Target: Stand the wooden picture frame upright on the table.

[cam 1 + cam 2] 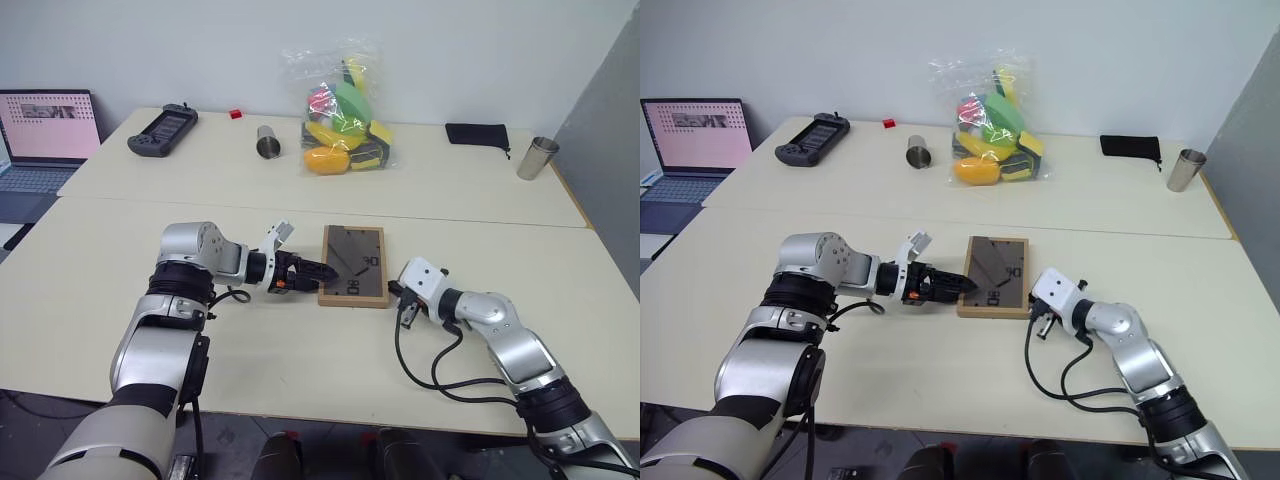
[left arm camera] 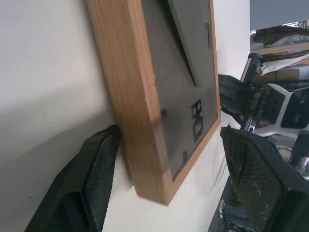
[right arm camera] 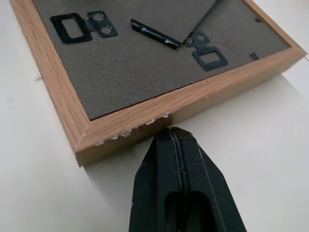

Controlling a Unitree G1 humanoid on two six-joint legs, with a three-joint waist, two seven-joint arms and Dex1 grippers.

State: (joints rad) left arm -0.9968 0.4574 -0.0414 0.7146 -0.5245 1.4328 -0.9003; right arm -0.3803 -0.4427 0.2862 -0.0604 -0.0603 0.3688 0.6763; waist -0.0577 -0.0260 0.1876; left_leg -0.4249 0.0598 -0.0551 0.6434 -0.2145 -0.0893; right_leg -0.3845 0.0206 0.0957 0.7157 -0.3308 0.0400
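Lying flat: one wooden picture frame (image 1: pixel 354 265) | left gripper (image 1: pixel 322 271) spread, empty | right gripper (image 3: pixel 179 145) closed, empty

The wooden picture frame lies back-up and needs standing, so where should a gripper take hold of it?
Probably across a long wooden edge of the wooden picture frame, from the left gripper side. It lies flat on the table, so only the rails offer grip.

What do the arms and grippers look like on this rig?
Silver-grey arm shells with black joint bands. White wrist blocks. Left gripper has black tapered fingers with textured pads and an orange mark at its base. Right gripper is black too; loose black cables loop from that wrist.
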